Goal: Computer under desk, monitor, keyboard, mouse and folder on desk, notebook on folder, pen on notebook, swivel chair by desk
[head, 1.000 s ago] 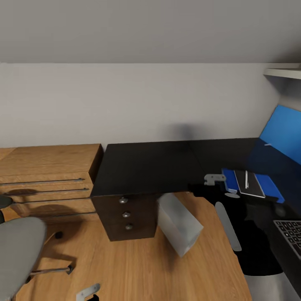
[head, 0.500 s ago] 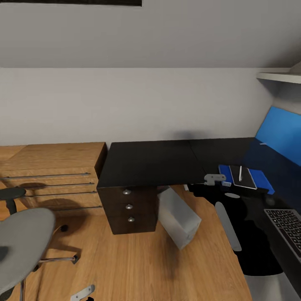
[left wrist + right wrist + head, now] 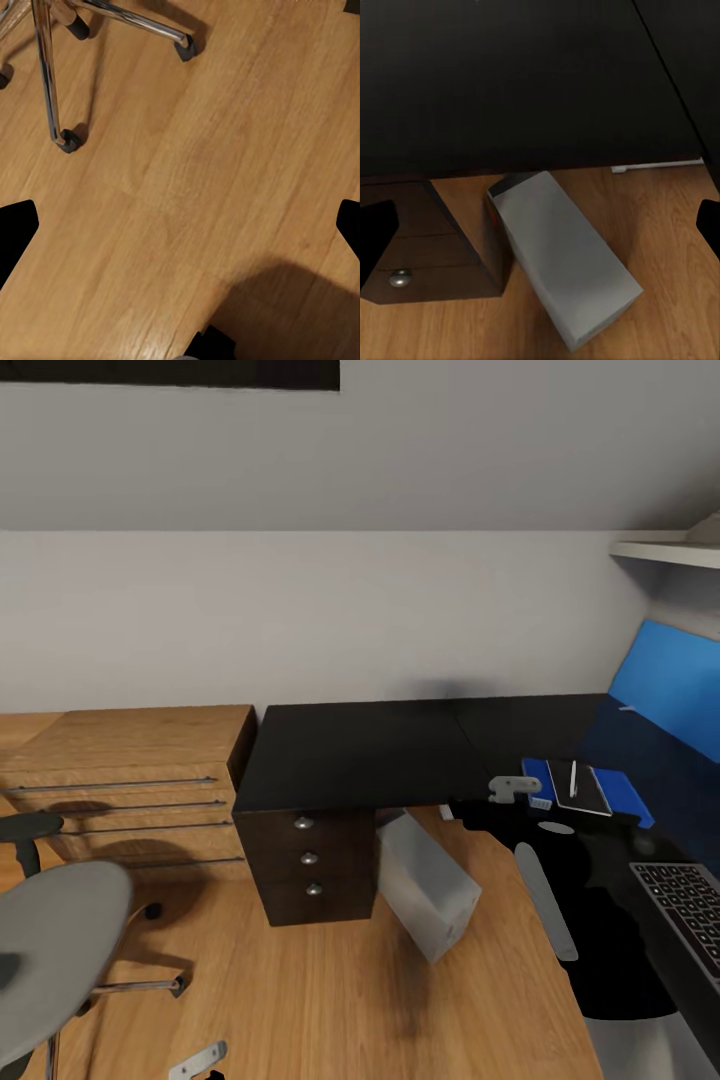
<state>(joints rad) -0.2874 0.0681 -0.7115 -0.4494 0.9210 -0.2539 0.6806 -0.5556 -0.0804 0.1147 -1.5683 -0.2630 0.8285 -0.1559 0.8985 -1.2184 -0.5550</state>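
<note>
The black desk (image 3: pixel 360 755) runs along the wall, its knobbed drawers (image 3: pixel 308 857) at the left end. The light-grey computer (image 3: pixel 425 885) leans tilted by the drawers, partly under the desktop; the right wrist view has this computer (image 3: pixel 562 262) too. On the desk's right wing the blue folder (image 3: pixel 630 795) carries the notebook (image 3: pixel 585 788) and the pen (image 3: pixel 573 778); the keyboard (image 3: pixel 690 910) lies nearer. The grey swivel chair (image 3: pixel 50 950) stands at lower left, its chrome base (image 3: pixel 52 75) below my left gripper (image 3: pixel 180 232), which is open. My right gripper (image 3: pixel 540 232) hangs open over the desk edge.
A wooden chest with long bar handles (image 3: pixel 120 780) stands left of the desk. A tall flat blue panel (image 3: pixel 665 685) rises at the desk's far right; I cannot tell if it is the monitor. A white shelf (image 3: pixel 665 548) hangs above it.
The whole head view has shifted and pulled back, bringing more of the chair and wall into sight. The desk's things and both grippers keep their places.
</note>
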